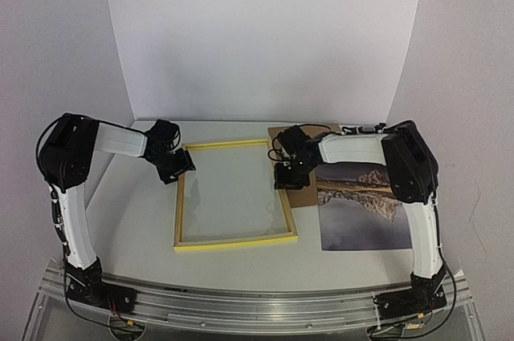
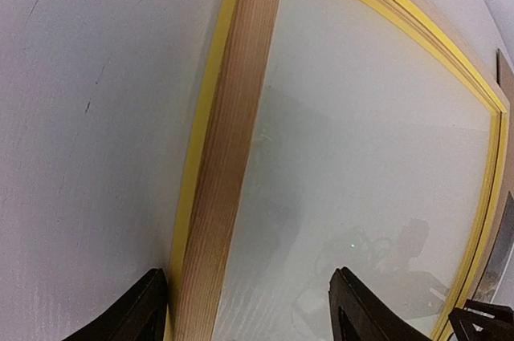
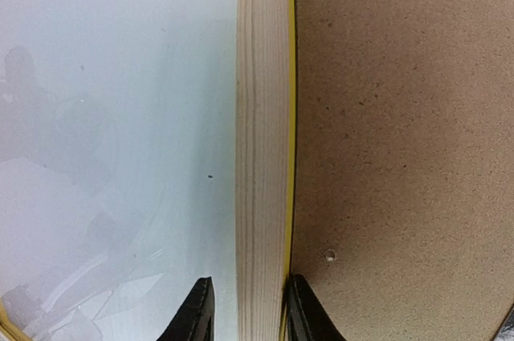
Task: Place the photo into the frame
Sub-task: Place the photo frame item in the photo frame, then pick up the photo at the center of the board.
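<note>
On the bench (image 1: 136, 221): frame (image 1: 234, 241) flat, photo (image 1: 361, 213) outside it.
Right jaws straddle its right rail, left jaws gape around the left; photo lies face-up further right, nearest the right arm (image 1: 353, 148).

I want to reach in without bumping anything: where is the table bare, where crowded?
Bare: the white table between the left arm and the left rail of the yellow wooden picture frame; the strip between its near rail and the metal base rail. Crowded: right of it, where brown backing board, mountain-lake photo print and right gripper meet.
</note>
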### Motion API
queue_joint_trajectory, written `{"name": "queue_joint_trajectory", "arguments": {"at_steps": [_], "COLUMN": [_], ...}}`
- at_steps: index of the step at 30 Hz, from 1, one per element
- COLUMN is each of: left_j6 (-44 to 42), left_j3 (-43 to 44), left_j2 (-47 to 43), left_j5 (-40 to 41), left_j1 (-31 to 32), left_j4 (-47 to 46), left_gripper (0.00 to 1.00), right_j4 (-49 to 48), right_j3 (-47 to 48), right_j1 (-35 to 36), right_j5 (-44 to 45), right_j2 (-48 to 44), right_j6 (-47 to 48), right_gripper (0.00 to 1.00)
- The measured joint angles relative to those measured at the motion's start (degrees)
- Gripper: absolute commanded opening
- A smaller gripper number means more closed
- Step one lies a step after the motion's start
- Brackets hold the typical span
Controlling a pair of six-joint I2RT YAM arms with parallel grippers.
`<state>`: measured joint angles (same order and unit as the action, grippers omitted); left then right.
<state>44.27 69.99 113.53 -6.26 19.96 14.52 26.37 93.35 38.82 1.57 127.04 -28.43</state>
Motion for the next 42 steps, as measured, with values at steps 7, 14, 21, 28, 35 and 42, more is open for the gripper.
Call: {"name": "queue_joint_trajectory", "arguments": {"at_steps": [7, 14, 21, 28, 35, 42], "left_j6": [0.00, -0.69, -0.86, -1.48, -2.36, -1.00], "left_j3": [0.29, 2.04, 4.21, 6.21, 13.19, 24.11], "left_j2": [0.03, 0.13, -1.71, -8.74, -3.36, 12.04], "left_j5": [2.53, 4.69, 9.60, 8.10, -6.76, -13.94], "left_j1": [0.03, 0.03, 0.11, 5.80, 22.48, 31.26], "left_j4": [0.97, 4.62, 13.24, 13.88, 3.28, -2.01], "left_gripper": [0.69, 0.90, 1.00, 1.00, 1.00, 1.00], "right_j4": [1.17, 1.68, 2.52, 0.99, 4.96, 6.24], "right_j3": [2.66, 3.29, -2.79, -22.03, -36.62, -37.65], "right_j1": [1.13, 2.52, 1.95, -11.74, -34.73, -49.46], "right_j5": [1.41, 1.74, 4.98, 5.43, 3.97, -1.00], "right_j2": [1.63, 1.95, -8.56, -38.57, -51.18, -45.06], "right_j6": [0.13, -0.05, -0.38, -2.42, -1.99, -0.05], "right_gripper": [0.27, 0.54, 0.82, 0.98, 0.98, 0.97]}}
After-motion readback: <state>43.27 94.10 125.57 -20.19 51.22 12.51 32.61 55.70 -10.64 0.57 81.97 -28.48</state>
